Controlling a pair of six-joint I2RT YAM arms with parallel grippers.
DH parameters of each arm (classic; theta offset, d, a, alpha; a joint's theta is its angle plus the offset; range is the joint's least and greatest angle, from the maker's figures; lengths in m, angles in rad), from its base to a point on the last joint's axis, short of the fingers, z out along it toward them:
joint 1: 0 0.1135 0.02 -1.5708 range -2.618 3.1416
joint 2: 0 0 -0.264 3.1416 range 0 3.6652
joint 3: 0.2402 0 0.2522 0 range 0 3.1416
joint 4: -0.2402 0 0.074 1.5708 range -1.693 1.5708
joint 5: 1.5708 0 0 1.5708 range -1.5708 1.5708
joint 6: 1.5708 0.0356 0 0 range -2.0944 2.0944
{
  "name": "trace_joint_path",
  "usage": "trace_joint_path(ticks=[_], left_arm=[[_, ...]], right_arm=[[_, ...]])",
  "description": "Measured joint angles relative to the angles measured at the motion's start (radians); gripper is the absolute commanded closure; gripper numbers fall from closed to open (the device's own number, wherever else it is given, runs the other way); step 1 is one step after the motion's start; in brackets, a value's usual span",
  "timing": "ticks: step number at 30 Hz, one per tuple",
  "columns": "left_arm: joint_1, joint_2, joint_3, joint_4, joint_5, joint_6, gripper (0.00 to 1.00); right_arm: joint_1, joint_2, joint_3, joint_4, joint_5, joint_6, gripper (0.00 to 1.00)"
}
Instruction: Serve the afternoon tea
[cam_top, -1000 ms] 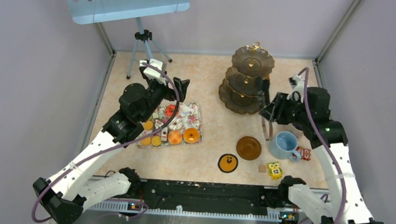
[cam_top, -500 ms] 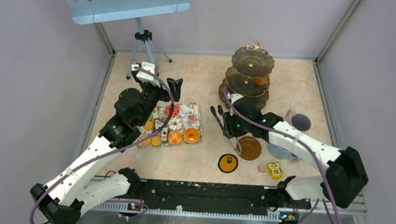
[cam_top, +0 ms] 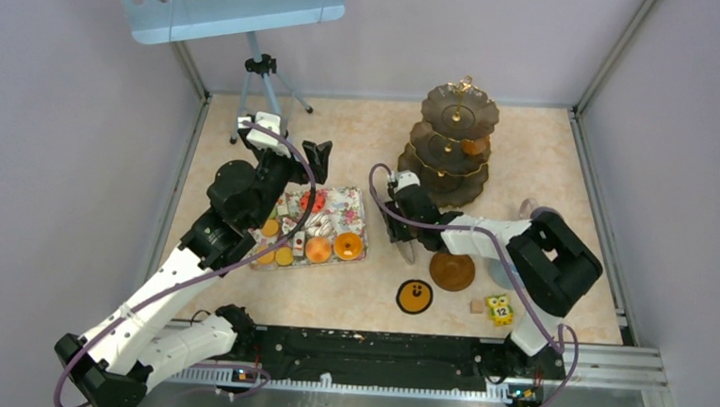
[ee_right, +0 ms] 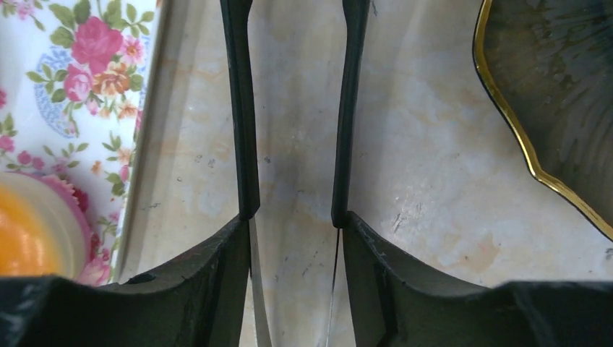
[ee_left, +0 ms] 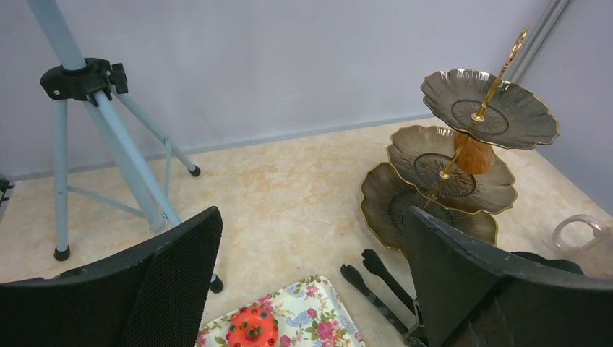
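From above, can see right gripper point(cam_top: 389, 215) low between pastry tray point(cam_top: 361, 200) and three-tier stand point(cam_top: 458, 112) (orange round point(cam_top: 473, 146) on its middle tier). From left wrist, left gripper point(ee_left: 311, 278) spread wide, empty, near tray. From right wrist, fingers point(ee_right: 242, 108) parted, black-tipped tongs between.

Marbled beige bench point(cam_top: 379, 139). Just left of the right claw point(ee_left: 356, 263): floral tray point(cam_top: 356, 208); tiered stand point(cam_top: 442, 109) beyond it; saucer point(cam_top: 452, 270), round coaster point(cam_top: 414, 296), owl block point(cam_top: 499, 309) to its near right; tripod point(cam_top: 260, 75) far to its left.
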Motion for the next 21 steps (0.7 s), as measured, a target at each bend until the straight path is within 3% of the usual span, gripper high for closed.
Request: trace_joint_path(ticks=[3,8,21], left_arm=[[0.000,0.000,0.000,0.000,0.000,0.000,0.01],[0.000,0.000,0.000,0.000,0.000,0.000,0.01],[0.000,0.008,0.000,0.003,0.009,-0.004,0.01]], right_arm=[[0.001,0.019,-0.039,0.098,0.012,-0.001,0.36],[0.018,0.019,-0.139,0.314,0.053,-0.026,0.29],[0.137,0.088,-0.314,0.737,0.279,-0.087,0.32]])
